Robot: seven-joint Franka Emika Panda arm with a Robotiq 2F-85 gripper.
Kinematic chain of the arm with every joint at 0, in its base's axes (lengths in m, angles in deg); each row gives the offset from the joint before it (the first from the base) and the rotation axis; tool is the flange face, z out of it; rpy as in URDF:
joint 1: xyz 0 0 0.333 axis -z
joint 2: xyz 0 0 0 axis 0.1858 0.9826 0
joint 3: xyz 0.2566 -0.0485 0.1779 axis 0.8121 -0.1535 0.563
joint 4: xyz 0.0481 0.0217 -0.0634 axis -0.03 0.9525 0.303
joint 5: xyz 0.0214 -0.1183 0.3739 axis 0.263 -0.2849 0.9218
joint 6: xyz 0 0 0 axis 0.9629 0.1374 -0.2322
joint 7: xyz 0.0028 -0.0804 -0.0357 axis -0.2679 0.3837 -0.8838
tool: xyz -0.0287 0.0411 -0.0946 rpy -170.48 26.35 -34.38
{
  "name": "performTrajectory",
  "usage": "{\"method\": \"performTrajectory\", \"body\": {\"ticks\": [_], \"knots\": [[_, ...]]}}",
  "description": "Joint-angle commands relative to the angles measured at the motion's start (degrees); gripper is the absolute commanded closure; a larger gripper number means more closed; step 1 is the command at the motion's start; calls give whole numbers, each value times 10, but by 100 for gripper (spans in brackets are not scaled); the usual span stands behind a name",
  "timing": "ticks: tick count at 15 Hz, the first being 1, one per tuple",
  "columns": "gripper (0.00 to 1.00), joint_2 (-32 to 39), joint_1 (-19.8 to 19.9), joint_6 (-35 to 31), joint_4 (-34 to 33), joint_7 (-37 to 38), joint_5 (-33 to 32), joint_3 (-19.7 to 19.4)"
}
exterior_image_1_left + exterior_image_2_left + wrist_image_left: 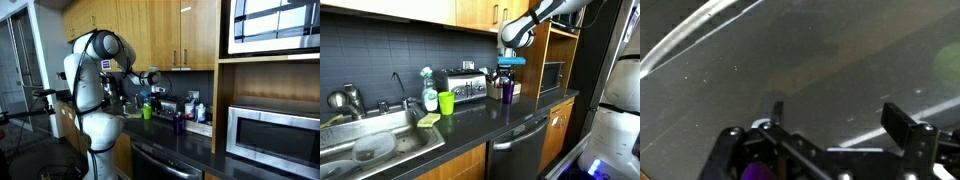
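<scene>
One purple cup (507, 92) sits to one side of your gripper (506, 72), jaws apart; probably light, slick plastic, so pinch its wall.

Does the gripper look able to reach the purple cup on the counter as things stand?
Probably yes: the open gripper hangs to one side of the purple cup, nothing between them, and the toaster stands off to the side.

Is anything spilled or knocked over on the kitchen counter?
Nothing stands out. The green plastic cup, the silver toaster and the dark purple cup all stand upright on the dark counter, and no spill shows. The open gripper hovers beside the dark purple cup, holding nothing.
</scene>
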Motion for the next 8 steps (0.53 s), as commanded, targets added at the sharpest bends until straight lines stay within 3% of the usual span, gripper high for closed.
{"method": "performTrajectory", "body": {"ticks": [1, 8], "knots": [[0, -46, 21, 81, 8, -110, 17, 3], [0, -73, 60, 161, 4, -224, 4, -8]]}}
